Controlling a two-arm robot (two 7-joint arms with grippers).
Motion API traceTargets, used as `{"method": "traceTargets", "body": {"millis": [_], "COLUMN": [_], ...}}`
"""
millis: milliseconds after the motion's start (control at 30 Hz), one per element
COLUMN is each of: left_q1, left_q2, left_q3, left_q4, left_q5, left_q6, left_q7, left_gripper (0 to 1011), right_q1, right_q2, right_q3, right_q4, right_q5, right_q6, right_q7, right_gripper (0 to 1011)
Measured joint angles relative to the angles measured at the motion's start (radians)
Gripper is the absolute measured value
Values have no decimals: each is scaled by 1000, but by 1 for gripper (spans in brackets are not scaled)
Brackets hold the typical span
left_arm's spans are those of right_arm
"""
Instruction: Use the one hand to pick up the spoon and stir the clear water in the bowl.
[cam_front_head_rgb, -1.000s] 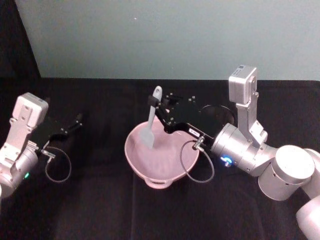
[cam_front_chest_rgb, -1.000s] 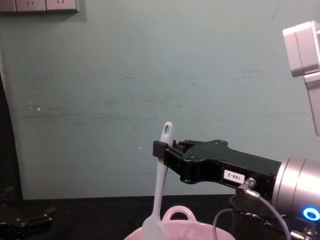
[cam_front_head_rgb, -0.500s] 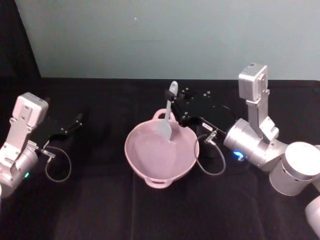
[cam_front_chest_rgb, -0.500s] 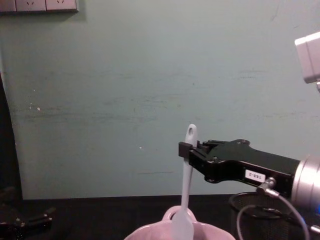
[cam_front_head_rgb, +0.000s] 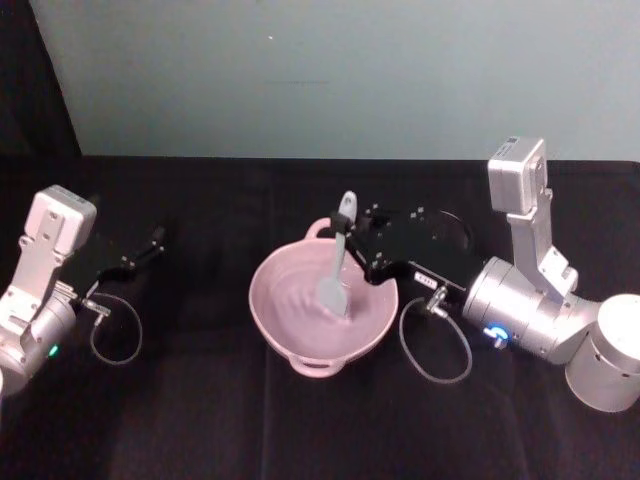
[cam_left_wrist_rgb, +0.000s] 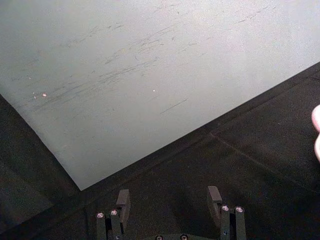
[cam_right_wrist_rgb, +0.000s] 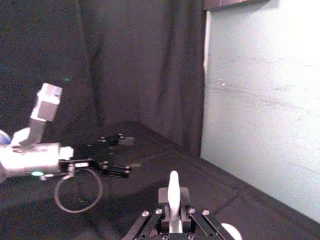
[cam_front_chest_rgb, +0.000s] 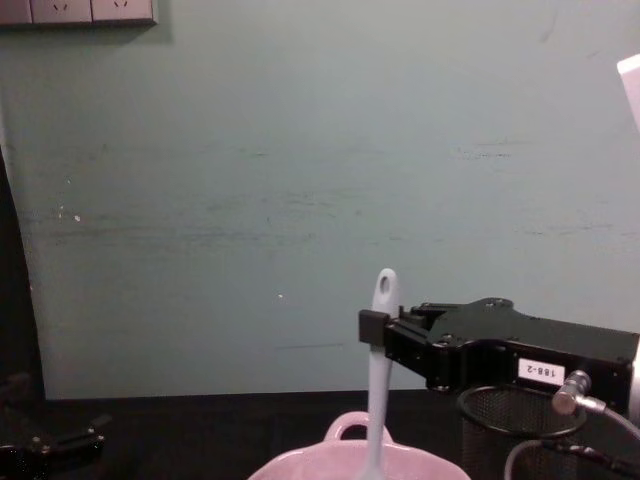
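**Right arm.** The right gripper (cam_front_head_rgb: 350, 236) reaches in from the right, above the far side of the bowl (cam_front_head_rgb: 268, 318). Its fingers pinch the spoon (cam_front_head_rgb: 335, 276) high on the handle, just below the oval hole. In the right wrist view the handle (cam_right_wrist_rgb: 173, 193) stands up between the closed fingers.

**Spoon.** The spoon hangs nearly upright, and its head is down inside the bowl, close to the middle. Rings show on the surface of the water around the head. In the chest view the spoon (cam_front_chest_rgb: 380, 395) passes in front of the bowl's far rim.

**Change from earlier frames.**
- 1.0 s ago the spoon's head was over the left side of the bowl.
- 0.5 s ago it was by the far rim, next to the loop handle.
- It now sits nearer the middle and lower. In the chest view the right gripper (cam_front_chest_rgb: 372, 327) also shows lower than 0.5 s ago.
- The bowl has not shifted on the table (cam_front_head_rgb: 200, 420).

**Other items.** A black wire-mesh cup (cam_front_chest_rgb: 510, 425) stands to the right of the bowl, behind the gripper.

**Left arm.** The left gripper (cam_front_head_rgb: 150, 243) is parked at the table's left, its position unchanged, well apart from the bowl. Its fingers (cam_left_wrist_rgb: 123, 199) are spread.
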Motion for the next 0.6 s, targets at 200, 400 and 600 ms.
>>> {"method": "traceTargets", "body": {"millis": [200, 400, 600], "left_q1": [0, 0, 0], "left_q2": [0, 0, 0], "left_q3": [0, 0, 0], "left_q4": [0, 0, 0], "left_q5": [0, 0, 0], "left_q6": [0, 0, 0], "left_q7": [0, 0, 0], "left_gripper": [1011, 1011, 1011], "right_q1": [-1, 21, 53], "right_q2": [-5, -36, -76], "right_q3": [-24, -47, -55], "right_q4": [-10, 24, 81], "right_q5": [30, 35, 20], "right_q6": [20, 1, -43], "right_q7": [13, 6, -16], "right_gripper": [125, 125, 125]}}
